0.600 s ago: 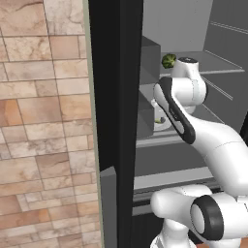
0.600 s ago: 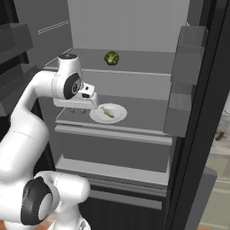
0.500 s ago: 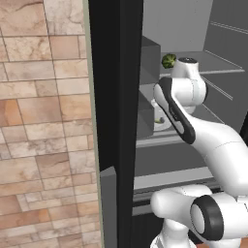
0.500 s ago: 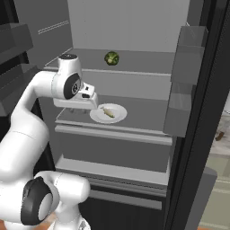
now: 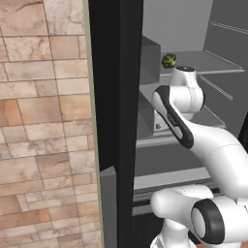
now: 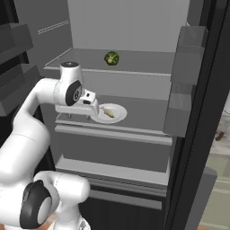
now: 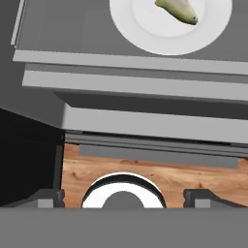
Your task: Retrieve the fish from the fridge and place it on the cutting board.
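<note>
Fridge stands open, black outside, grey shelves within. Robot arm reaches in from seven o'clock of the right base view toward the middle shelf. White plate sits on that shelf, just past the gripper toward three o'clock. Round green item rests on the shelf above, at twelve o'clock from the plate. Fish lies on the plate; in the hand view its long axis runs from ten o'clock to four o'clock, fish partly cut by the top edge. Gripper holds nothing, fingers wide apart
</note>
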Robot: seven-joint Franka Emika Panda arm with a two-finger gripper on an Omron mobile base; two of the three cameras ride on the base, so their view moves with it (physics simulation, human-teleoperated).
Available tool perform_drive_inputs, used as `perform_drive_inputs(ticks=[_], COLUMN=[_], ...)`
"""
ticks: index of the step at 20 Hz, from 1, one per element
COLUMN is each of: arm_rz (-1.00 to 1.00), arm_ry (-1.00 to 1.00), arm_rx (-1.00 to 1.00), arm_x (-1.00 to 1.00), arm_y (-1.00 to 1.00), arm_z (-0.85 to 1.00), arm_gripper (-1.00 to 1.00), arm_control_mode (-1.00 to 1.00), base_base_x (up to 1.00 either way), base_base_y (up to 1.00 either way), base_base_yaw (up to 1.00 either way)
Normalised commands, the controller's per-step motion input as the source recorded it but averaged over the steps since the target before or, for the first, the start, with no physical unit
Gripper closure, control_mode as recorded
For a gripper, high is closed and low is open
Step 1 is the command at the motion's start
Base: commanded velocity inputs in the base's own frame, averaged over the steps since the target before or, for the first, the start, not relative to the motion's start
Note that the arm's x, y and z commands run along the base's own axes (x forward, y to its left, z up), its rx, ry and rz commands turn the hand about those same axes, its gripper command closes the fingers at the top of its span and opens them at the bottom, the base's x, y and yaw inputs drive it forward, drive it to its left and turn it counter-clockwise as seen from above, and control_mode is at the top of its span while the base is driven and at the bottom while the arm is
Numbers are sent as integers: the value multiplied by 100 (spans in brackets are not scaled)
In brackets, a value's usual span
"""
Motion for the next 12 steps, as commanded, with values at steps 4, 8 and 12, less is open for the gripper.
perform_drive_inputs(ticks=[4, 8, 12], arm_rz=[0, 0, 0], arm_ry=[-7, -7, -14], arm_rx=[0, 0, 1], arm_x=[0, 0, 0], arm_y=[-4, -13, -36], arm_z=[-13, -9, -7], arm_gripper=[-100, -100, -100], arm_control_mode=[-100, -100, -100], base_base_x=[0, 0, 0], base_base_y=[0, 0, 0], base_base_yaw=[0, 0, 0])
